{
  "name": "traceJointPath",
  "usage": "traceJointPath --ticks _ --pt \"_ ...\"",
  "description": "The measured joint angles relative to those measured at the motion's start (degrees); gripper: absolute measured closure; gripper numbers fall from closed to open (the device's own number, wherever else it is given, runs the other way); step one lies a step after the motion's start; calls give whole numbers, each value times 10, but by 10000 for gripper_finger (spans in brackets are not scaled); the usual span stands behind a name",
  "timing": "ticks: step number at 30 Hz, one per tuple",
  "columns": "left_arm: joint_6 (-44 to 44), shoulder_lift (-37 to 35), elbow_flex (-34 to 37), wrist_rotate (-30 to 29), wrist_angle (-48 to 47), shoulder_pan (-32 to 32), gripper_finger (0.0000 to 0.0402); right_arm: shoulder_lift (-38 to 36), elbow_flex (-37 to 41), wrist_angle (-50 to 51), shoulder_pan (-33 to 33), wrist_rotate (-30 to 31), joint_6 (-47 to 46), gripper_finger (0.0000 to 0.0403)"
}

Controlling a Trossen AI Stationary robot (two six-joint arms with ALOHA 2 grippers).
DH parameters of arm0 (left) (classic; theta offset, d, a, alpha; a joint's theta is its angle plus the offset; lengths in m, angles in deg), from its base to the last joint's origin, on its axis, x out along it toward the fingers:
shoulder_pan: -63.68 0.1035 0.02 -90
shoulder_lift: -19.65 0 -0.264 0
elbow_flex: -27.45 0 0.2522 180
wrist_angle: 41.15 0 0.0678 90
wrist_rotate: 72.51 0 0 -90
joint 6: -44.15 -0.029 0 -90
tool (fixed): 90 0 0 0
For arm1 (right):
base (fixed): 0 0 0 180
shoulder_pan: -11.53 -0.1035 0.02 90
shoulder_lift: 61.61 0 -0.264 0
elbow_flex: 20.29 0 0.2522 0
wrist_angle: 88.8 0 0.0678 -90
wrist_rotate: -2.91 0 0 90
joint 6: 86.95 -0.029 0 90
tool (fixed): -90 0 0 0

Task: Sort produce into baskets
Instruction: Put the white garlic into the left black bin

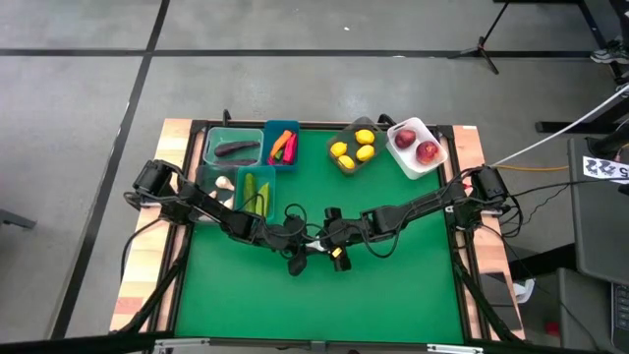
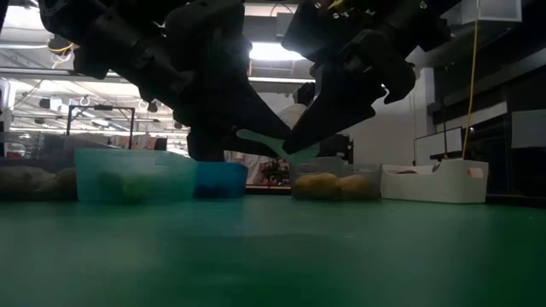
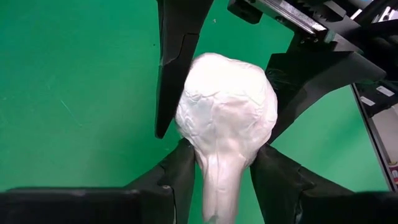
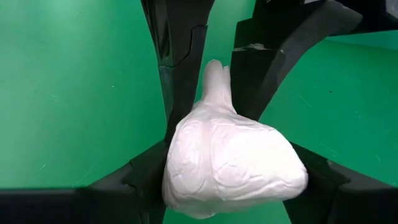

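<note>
Garlic bulb (image 3: 227, 118) hangs mid-bench, above green bench (image 1: 393, 285), pinched by both: left pincer (image 3: 217, 165) on its stem, right pincer (image 4: 233, 168) round its body. Risk: arms pull w/o one letting go — bulb tears or drops, far from baskets (image 1: 233, 149).

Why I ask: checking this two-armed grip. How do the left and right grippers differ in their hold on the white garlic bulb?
The left gripper pinches the white garlic bulb by its thin stem; the right gripper clasps the fat round body. The left gripper's jaws stand close together, the right gripper's wide apart. Both touch the same garlic, facing each other above the middle of the green table.
</note>
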Motion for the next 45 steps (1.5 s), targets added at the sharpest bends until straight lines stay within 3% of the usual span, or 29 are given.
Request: traceJointPath --ticks 17,20,28,32,38,45 --pt "2 0 0 3 1 1 297 -2 -1 28 0 0 0 154" --pt "3 0 0 3 1 1 292 -2 1 48 0 -1 1 132" --pt "2 0 0 3 -12 1 289 -1 1 68 -1 14 -6 20" --pt "15 -3 0 3 -71 2 289 -6 1 135 -1 21 -20 7" --pt "51 -79 1 3 -219 23 288 -6 2 218 0 20 -27 24" --pt "24 -252 1 -7 -329 32 288 -6 3 229 0 18 -31 26"
